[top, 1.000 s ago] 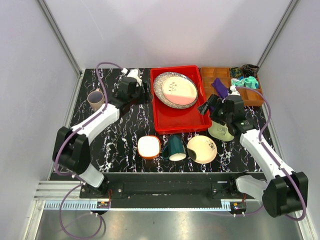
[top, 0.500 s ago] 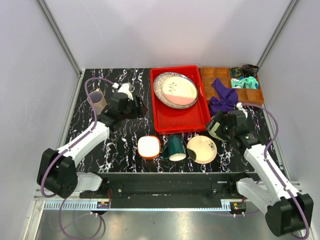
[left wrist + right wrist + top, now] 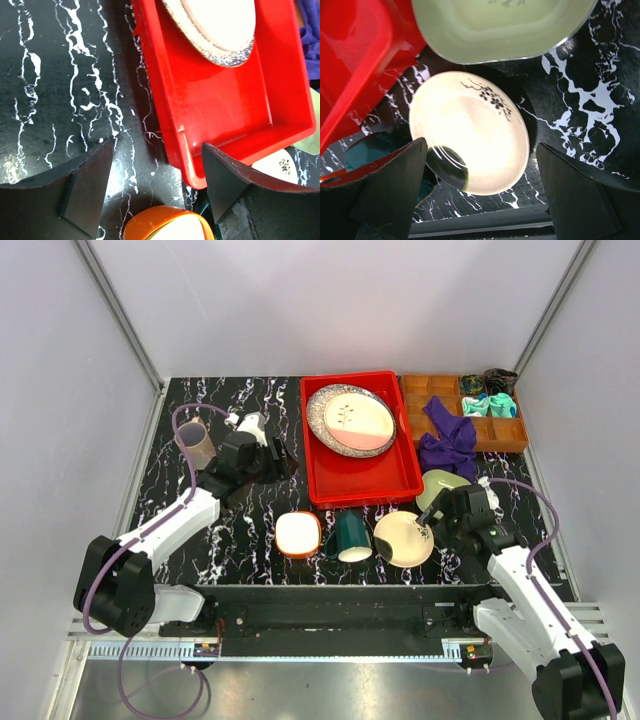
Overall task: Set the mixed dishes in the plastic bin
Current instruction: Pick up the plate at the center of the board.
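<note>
Two dishes already lie in the plastic bin [image 3: 358,485], upper middle of the overhead view: the big speckled grey plate [image 3: 316,412] with the pink-cream plate [image 3: 360,422] on it. The right gripper [image 3: 480,170] hangs over the pale yellow plate [image 3: 470,132] on the table just below the bin, its fingers spread wide and empty. I'd say that plate is the next pick, and the gripper must drop and close across the rim. The left gripper [image 3: 155,190], fingers apart and empty, hovers by the bin's lower left corner near the orange-white bowl [image 3: 167,225].

Robot lab cell: white panel walls [image 3: 330,300], alu frame [image 3: 120,312], marbled tabletop [image 3: 250,530]
</note>
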Robot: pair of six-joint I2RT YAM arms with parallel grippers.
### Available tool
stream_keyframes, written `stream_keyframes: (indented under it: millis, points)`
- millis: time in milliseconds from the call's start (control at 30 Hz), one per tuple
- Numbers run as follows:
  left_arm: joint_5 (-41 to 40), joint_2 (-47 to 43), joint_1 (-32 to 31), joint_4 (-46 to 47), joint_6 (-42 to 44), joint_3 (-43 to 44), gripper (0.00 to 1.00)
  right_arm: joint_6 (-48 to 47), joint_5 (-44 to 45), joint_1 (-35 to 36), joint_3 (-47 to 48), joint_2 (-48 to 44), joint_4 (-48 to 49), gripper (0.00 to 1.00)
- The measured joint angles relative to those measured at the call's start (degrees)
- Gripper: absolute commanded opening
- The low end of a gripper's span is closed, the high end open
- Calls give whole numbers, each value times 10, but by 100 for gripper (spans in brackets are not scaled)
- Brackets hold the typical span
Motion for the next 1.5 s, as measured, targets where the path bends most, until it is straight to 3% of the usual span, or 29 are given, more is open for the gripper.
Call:
stream_keyframes:
  millis: [400,867,1200,1500]
  points:
    - [5,0,0,9,-9,0,75,37,-11,0,-48,36,9,95]
    - [7,0,0,9,-10,0,76,52,-32,0,-64,62,45,76]
    - [7,0,0,9,-10,0,76,52,-32,0,-64,79,63,58]
    - [7,0,0,13,-15,0,76,47,-37,0,-64,108,77,28]
